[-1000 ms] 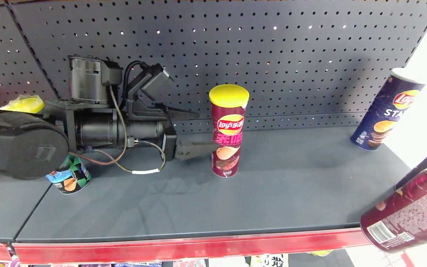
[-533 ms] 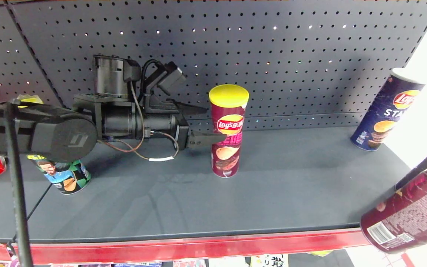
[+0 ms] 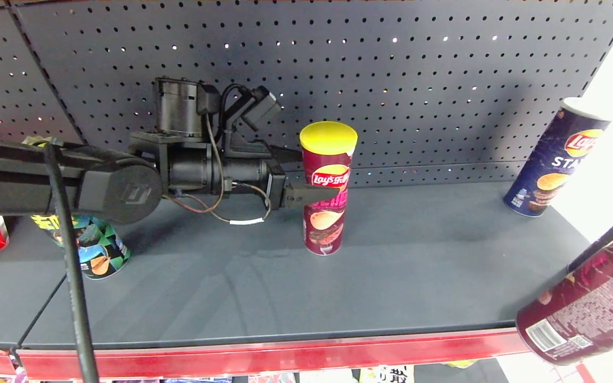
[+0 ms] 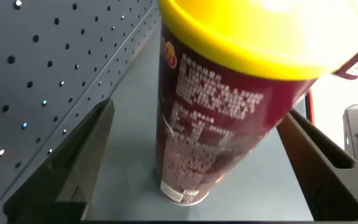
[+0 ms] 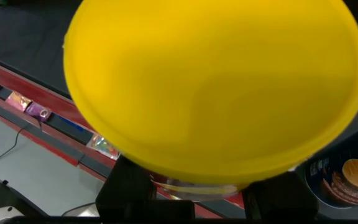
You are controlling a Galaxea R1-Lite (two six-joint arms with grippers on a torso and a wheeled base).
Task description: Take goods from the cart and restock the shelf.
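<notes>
Left gripper (image 3: 314, 173) farther around maroon can (image 3: 325, 226)

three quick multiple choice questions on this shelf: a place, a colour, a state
1. Where on the shelf is the blue can? A left end B middle C right end
2. The lid on the standing maroon can is: A yellow B red C white
3. The left gripper is: A shut on it B open around it C far from it
C, it stands at the right edge; A, yellow in the head view; B, gaps separate its fingers from the can.
</notes>
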